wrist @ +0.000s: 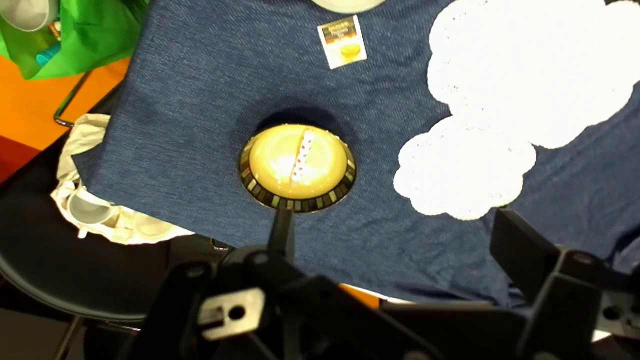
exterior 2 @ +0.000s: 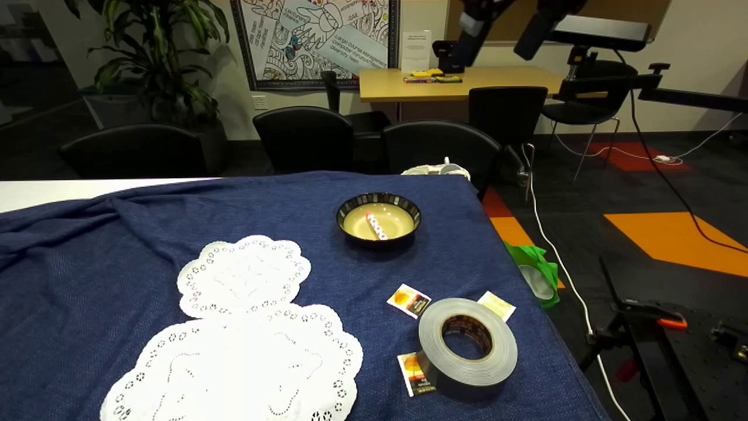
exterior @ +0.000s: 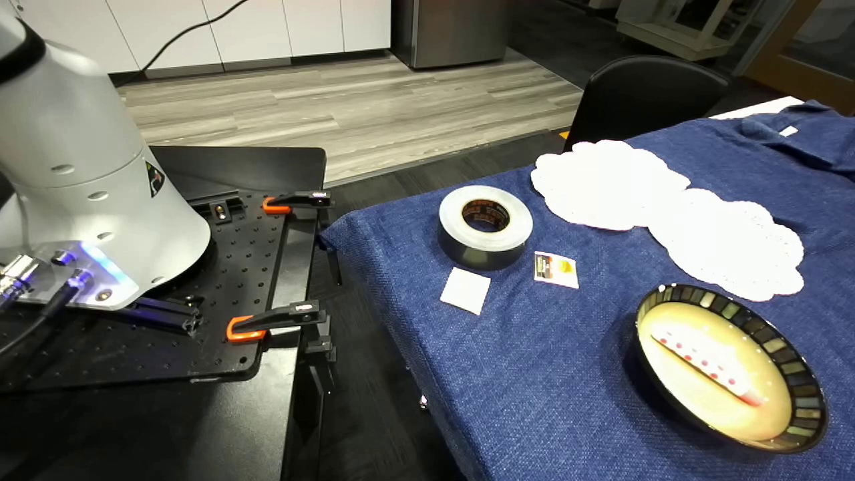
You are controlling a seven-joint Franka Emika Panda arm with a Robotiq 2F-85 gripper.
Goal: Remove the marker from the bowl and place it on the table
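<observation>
The bowl (exterior: 807, 407) has a dark patterned rim and a cream-yellow inside. It stands upright on the dark blue cloth of the table (exterior: 534, 387) and also shows in an exterior view (exterior 2: 403, 221) and the wrist view (wrist: 327, 167). The marker (exterior: 708, 366), whitish with pink-red spots and a red end, lies across the inside of the bowl; it also shows in an exterior view (exterior 2: 377, 226) and the wrist view (wrist: 302, 156). My gripper (wrist: 394, 214) is open and empty, its fingers wide apart, high above the table. Its fingertips show at the top of an exterior view (exterior 2: 495, 54).
A roll of tape (exterior: 486, 240) stands on the table, with several small packets (exterior: 556, 270) around it. White lacy doilies (exterior 2: 242, 275) lie beside the bowl. Black chairs (exterior 2: 304, 140) stand along the table's edge. The black workbench (exterior: 153, 427) with orange clamps carries the arm's base.
</observation>
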